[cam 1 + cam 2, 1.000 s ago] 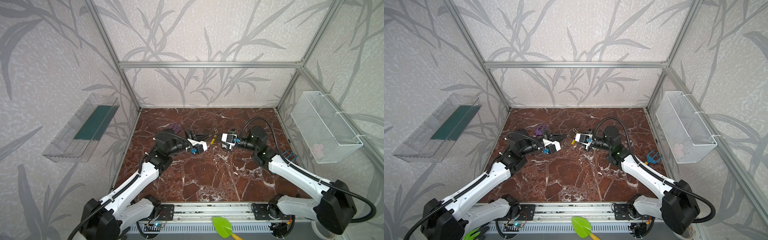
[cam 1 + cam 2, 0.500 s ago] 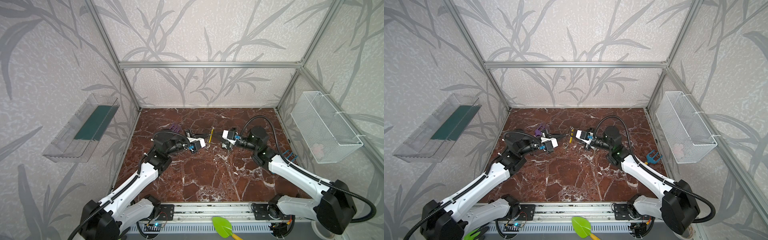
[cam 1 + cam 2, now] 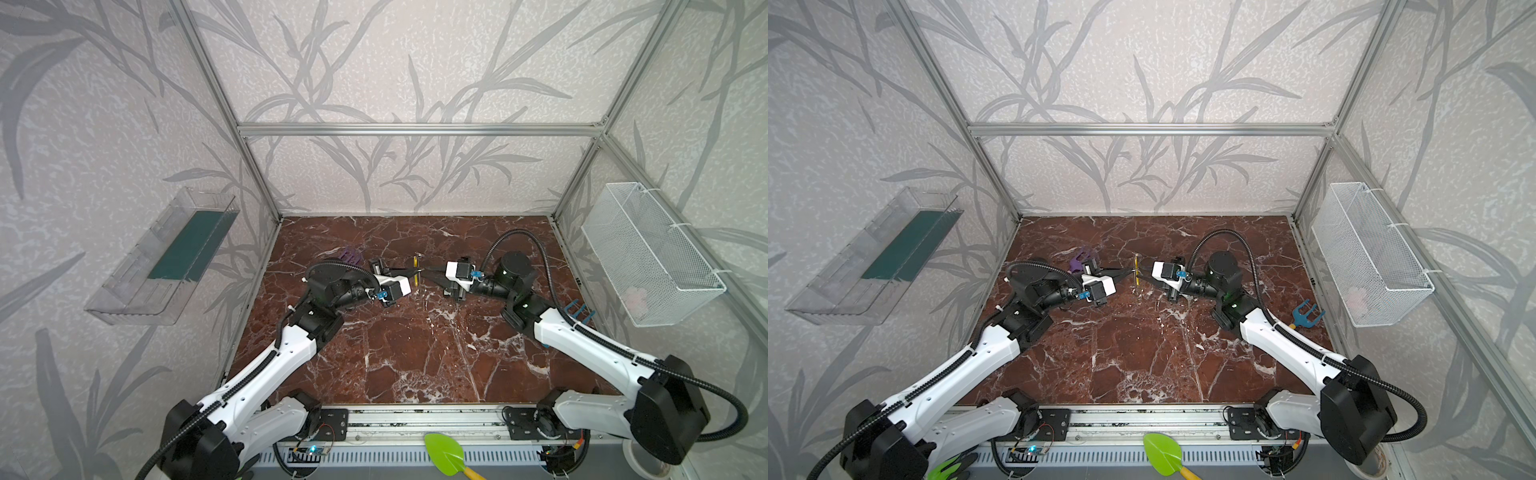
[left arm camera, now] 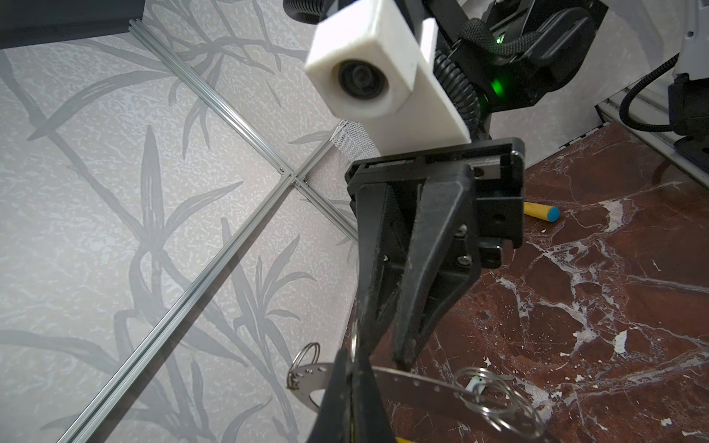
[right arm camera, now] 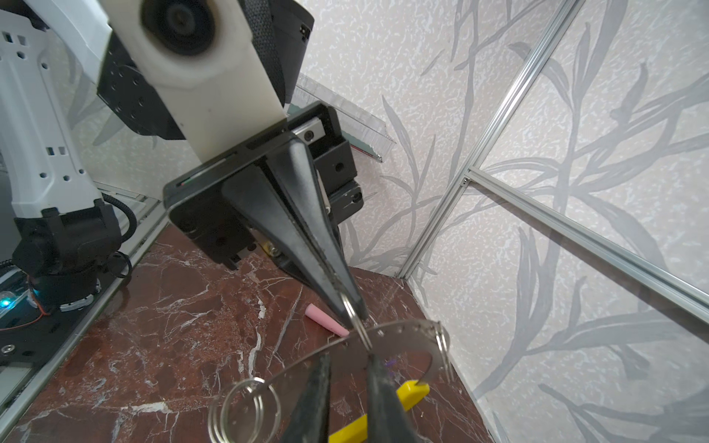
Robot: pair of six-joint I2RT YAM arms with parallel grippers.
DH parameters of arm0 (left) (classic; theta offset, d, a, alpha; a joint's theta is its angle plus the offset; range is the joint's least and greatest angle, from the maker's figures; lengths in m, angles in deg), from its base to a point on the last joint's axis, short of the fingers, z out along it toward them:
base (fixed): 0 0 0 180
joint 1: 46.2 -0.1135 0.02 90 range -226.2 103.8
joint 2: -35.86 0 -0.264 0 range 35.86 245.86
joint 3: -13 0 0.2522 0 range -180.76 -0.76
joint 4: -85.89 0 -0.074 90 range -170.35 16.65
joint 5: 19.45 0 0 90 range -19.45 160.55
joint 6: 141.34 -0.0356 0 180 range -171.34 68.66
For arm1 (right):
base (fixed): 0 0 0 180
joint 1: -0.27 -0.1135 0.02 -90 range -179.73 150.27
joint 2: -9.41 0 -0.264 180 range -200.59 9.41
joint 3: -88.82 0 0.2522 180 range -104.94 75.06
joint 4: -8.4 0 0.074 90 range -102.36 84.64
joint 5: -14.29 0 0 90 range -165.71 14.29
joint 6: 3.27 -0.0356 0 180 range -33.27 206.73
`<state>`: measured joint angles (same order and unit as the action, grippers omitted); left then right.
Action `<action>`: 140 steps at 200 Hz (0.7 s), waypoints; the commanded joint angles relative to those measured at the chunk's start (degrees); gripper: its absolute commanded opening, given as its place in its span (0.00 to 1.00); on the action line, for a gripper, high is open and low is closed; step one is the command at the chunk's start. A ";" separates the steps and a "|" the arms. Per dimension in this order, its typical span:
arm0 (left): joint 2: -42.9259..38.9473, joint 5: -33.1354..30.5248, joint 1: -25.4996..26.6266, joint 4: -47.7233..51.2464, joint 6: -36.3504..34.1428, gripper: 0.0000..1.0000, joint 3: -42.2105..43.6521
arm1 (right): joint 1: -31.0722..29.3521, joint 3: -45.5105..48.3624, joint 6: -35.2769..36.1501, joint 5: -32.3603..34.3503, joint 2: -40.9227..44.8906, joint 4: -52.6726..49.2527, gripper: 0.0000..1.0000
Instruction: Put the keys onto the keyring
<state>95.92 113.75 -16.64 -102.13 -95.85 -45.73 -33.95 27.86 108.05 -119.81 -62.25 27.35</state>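
Note:
The keyring, a flat grey hoop (image 5: 403,330) with holes along its edge and a yellow sleeve (image 3: 415,264), hangs upright above the floor between both arms. My left gripper (image 4: 351,370) is shut on a small wire split ring (image 5: 355,318) that passes through the hoop. My right gripper (image 5: 349,360) faces it, its fingers a little apart against the hoop's flat face, with nothing clamped. More split rings (image 4: 497,399) hang on the hoop's ends. Of the keys I see only a whitish bit (image 4: 475,381) by one ring. In both top views the tips (image 3: 1136,273) nearly meet.
A purple piece (image 3: 351,254) lies behind the left arm and a blue toy rake (image 3: 1306,313) by the right wall. A pink cone (image 5: 326,318) lies on the marble floor. A wire basket (image 3: 648,253) and a clear shelf (image 3: 162,257) hang on the side walls.
Both grippers and the keyring have shifted slightly. The yellow sleeve went from tilted to upright. The right fingers have parted slightly.

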 commanded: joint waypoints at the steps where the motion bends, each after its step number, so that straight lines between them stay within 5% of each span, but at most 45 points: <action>1: -0.67 1.38 -0.30 -0.68 -1.07 0.00 -2.37 | -0.20 -2.36 -1.71 -1.34 -0.32 2.62 0.19; 77: 0.02 1.76 -0.26 0.07 -1.63 0.00 -2.73 | -0.23 -2.30 -3.92 -1.38 -0.41 4.88 0.19; 140: 0.40 1.80 -0.30 1.42 -2.09 0.00 -3.12 | -0.22 -2.19 -3.41 -1.95 -0.41 4.14 0.06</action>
<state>96.09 114.27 -16.64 -101.24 -96.77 -46.49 -33.95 27.16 104.99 -120.35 -62.62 30.43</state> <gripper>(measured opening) 0.048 0.087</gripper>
